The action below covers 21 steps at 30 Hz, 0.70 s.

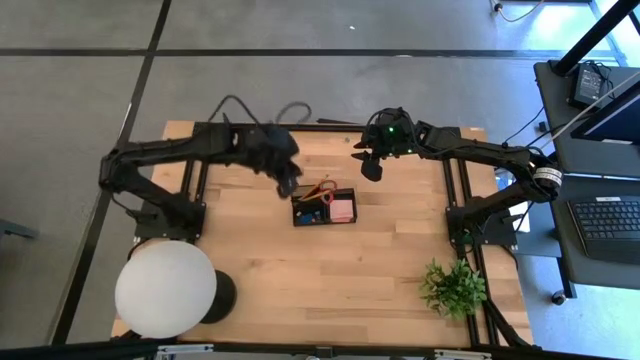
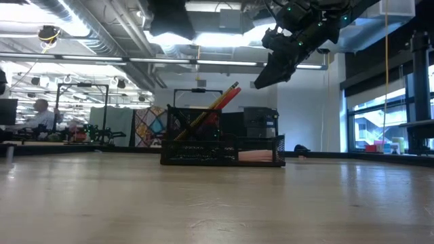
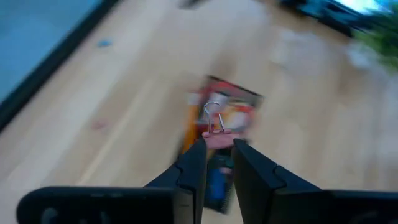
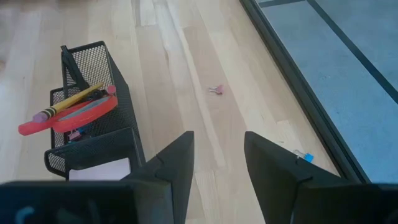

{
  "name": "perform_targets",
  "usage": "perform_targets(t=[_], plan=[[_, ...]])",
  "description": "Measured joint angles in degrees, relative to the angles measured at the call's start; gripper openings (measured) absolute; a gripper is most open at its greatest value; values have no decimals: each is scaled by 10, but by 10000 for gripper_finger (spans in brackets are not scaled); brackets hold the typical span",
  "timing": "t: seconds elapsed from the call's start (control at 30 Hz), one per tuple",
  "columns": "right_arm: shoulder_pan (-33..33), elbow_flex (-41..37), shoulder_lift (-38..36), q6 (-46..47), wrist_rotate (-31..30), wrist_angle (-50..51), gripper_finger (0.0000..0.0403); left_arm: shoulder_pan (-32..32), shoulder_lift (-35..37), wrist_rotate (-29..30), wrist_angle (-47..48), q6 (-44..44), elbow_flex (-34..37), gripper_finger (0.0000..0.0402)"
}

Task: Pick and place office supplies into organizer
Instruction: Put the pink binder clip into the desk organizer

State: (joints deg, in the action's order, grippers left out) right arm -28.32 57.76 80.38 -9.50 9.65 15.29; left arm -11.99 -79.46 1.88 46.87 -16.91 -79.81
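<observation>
The black mesh organizer (image 1: 297, 213) stands mid-table and holds red-handled scissors (image 4: 81, 115), a pencil (image 4: 69, 101) and a pink sticky-note block (image 1: 343, 209). My left gripper (image 1: 287, 182) hangs just left of and above the organizer, shut on a small pink binder clip (image 3: 216, 132). My right gripper (image 1: 370, 160) hovers open to the organizer's far right, with nothing between its fingers (image 4: 214, 162). A second pink clip (image 4: 216, 89) and a tiny blue piece (image 4: 303, 155) lie flat on the table near its far edge. My left gripper pinches the binder clip's pink body (image 3: 219, 139) between its two fingertips. The clip's wire handles (image 3: 213, 115) stick out beyond the fingers. The fingers slant downward toward the organizer, and the clip is lifted clear of the table.
A large white round lamp (image 1: 165, 288) stands at the near left corner and a green plant (image 1: 453, 287) at the near right. A desk with a keyboard (image 1: 610, 218) stands beyond the table's right edge. Bare wood lies in front of the organizer.
</observation>
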Motion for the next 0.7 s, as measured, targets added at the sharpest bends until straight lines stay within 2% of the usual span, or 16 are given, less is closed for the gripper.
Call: perform_targets(t=[0.2, 0.3, 0.47, 0.7], plan=[[0, 0, 0, 0, 0, 0, 145, 101, -35, 11, -18, 12, 0, 67], [0, 0, 0, 0, 0, -2, 145, 131, -61, 39, -17, -35, 4, 67], [0, 0, 0, 0, 0, -3, 145, 138, -105, 52, -16, -108, 27, 67], [0, 0, 0, 2, 0, -3, 145, 137, -178, 64, -19, -73, 33, 67]])
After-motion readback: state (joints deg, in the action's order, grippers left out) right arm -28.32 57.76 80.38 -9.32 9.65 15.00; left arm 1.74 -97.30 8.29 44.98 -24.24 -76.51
